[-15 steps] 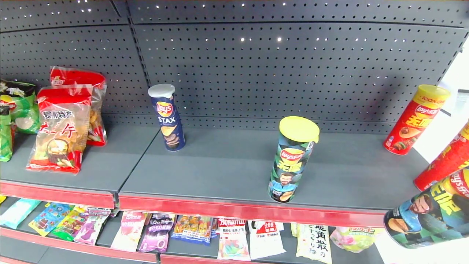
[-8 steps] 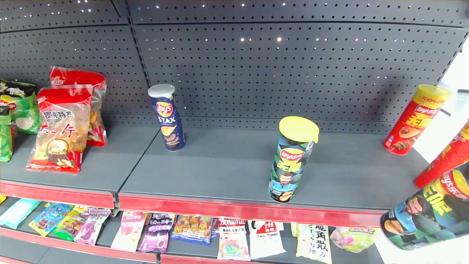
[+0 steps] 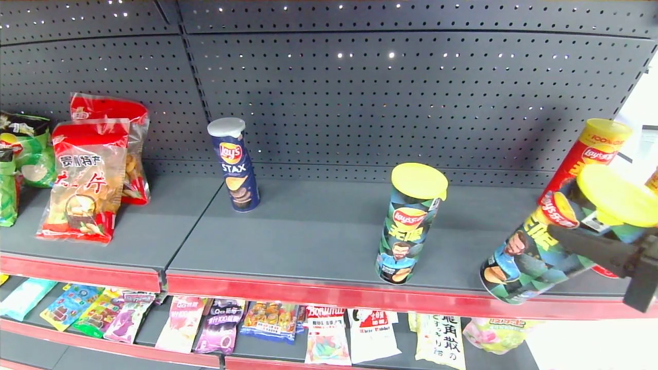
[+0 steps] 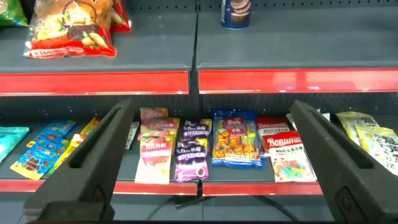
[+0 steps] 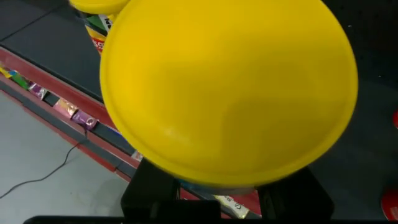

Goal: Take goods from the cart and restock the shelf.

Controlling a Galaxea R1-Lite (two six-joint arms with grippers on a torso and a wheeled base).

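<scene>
We face a grey metal shelf [image 3: 308, 241] with a red front lip, backed by a dark perforated panel [image 3: 411, 103]. At its left end lean green snack bags [image 3: 20, 154] and two red-topped bags [image 3: 87, 174]. Next comes a blue can [image 3: 235, 164] with a grey lid, upright near the back panel. Further right, near the front lip, a green-and-black can [image 3: 408, 226] with a yellow lid stands upright. At the right end our right end effector [image 3: 591, 249] is clamped around a second green-and-black can [image 3: 529, 252]. It is tilted, its yellow lid [image 5: 230, 87] up and to the right and its base over the red lip; we cannot tell whether the base touches. Behind it stands a red can [image 3: 591, 149]. Below, the lower shelf [image 4: 249, 186] carries a row of flat sweet packets [image 4: 236, 137], and our left end effector [image 4: 199, 168] faces them with fingers spread wide, holding nothing. Beneath lies a pale floor [image 5: 31, 137] with a cable [image 5: 46, 171] across it.
</scene>
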